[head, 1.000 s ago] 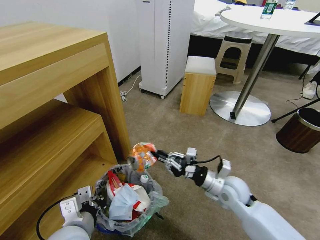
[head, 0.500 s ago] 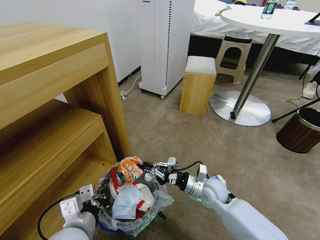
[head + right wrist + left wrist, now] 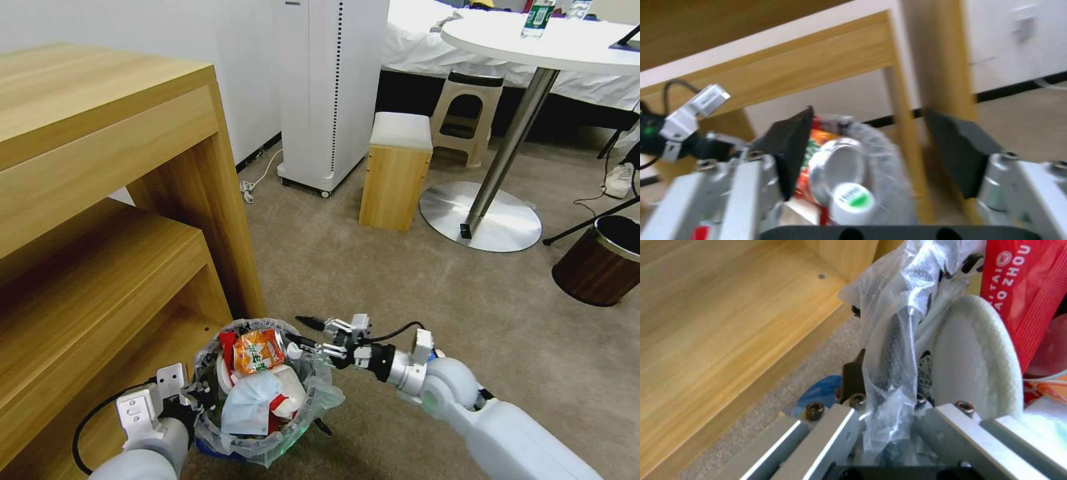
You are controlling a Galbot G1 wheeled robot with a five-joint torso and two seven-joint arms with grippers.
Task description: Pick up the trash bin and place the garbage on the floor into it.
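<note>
Orange can (image 3: 257, 351), pale-blue tissue (image 3: 245, 401), red wrapper w/ white letters (image 3: 1019, 290)

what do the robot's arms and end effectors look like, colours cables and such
Both arms are smooth white shells with rounded joints. The right arm narrows to a shiny silver wrist and black collar; a black cable loops over it, beside a small white camera block. The right end effector has silver frames tipped with black wedge pads. The left end effector carries a similar white block, black cable and silver bolted frames.

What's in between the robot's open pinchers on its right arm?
Nothing: the right gripper is open and empty. In the right wrist view, the orange can lies past its fingers in the trash bin.
</note>
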